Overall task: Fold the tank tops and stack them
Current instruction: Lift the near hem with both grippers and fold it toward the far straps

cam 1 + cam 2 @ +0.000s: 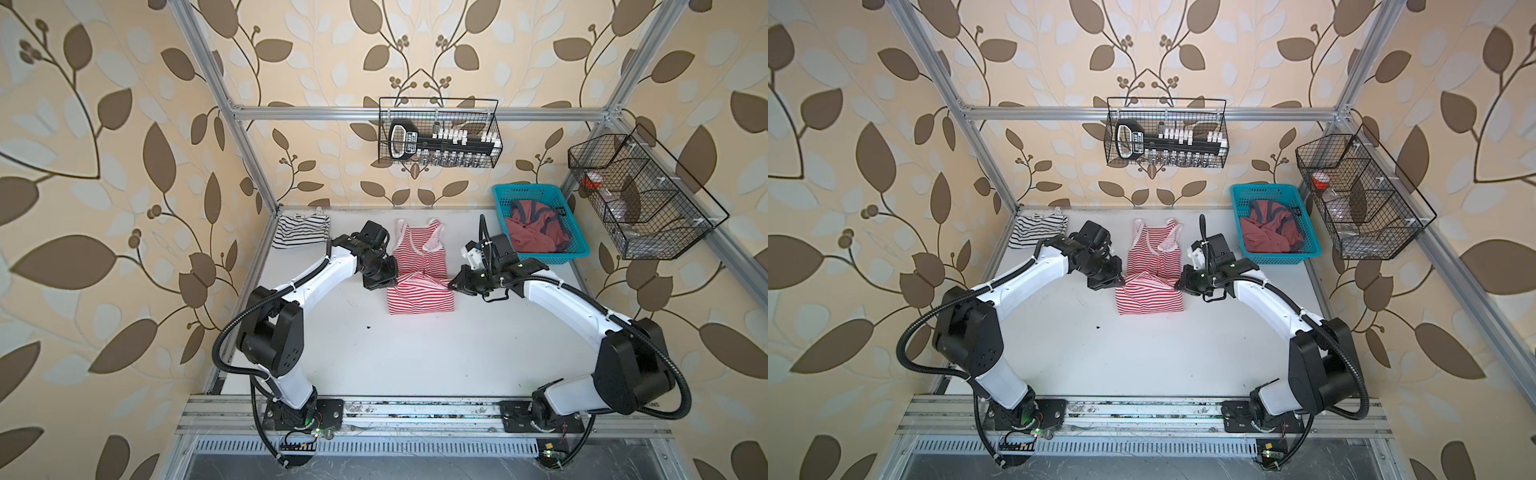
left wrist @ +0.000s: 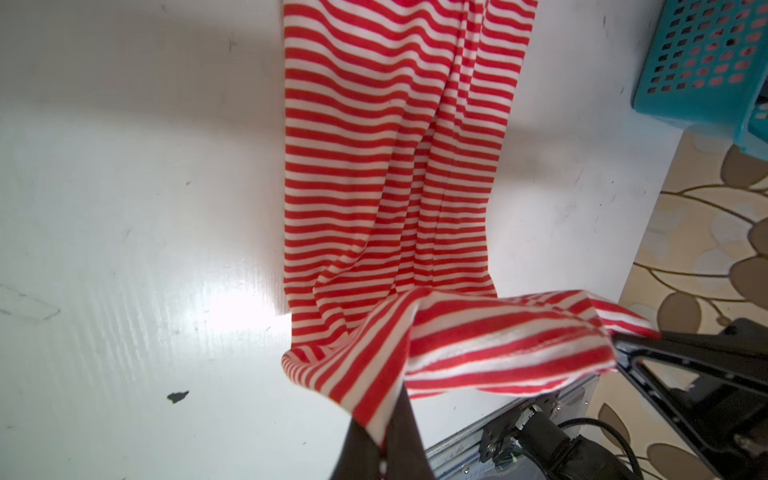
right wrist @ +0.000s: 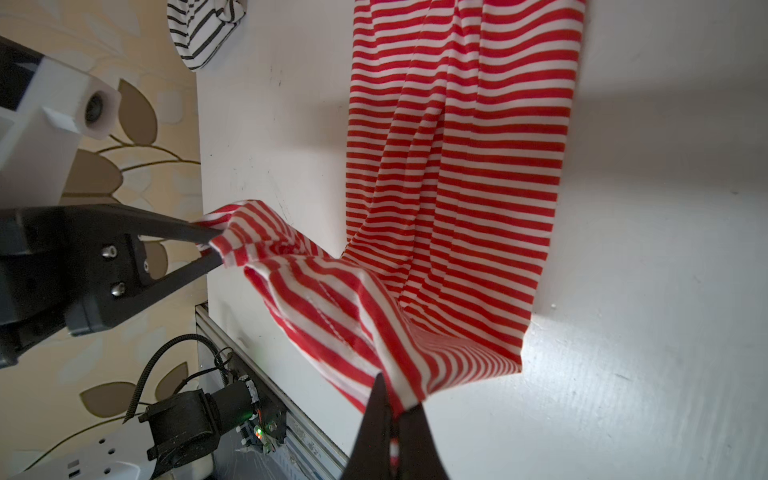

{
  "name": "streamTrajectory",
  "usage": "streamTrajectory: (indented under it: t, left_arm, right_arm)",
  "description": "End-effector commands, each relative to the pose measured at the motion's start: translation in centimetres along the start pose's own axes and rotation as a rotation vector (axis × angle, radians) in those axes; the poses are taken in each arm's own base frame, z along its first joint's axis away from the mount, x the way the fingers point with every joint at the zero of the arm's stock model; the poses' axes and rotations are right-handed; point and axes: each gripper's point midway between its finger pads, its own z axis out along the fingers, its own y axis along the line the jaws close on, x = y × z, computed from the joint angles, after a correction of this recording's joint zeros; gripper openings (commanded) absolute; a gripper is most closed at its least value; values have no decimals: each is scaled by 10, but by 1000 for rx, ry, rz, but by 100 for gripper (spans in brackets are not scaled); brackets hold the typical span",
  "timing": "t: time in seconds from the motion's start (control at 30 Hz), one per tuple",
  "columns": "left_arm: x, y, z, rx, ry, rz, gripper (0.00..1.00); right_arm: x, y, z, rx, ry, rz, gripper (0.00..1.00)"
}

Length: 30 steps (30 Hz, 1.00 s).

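Observation:
The red-striped tank top lies mid-table, straps toward the back wall. Its near end is lifted and doubled over the lower part. My left gripper is shut on one hem corner of this cloth. My right gripper is shut on the opposite corner. The hem hangs slack between them. The black-striped tank top lies folded in the far left corner, away from both grippers.
A teal basket holding a pinkish-red garment stands at the far right of the table. A black wire rack hangs on the back rail. Another wire basket hangs on the right frame.

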Motion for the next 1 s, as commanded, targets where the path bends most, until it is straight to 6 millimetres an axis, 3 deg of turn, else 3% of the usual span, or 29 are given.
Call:
streamTrajectory:
  t: [0.0, 0.53, 0.97]
  left_arm:
    - [-16, -10, -1, 28, 4, 30, 0]
    - [-81, 1, 40, 55, 50, -29, 0]
    - [-104, 11, 73, 78, 96, -67, 7]
  right_arm:
    - [-16, 7, 2, -35, 0, -26, 0]
    - [-61, -26, 51, -42, 54, 58, 0]
    - [-81, -52, 83, -38, 77, 115, 1]
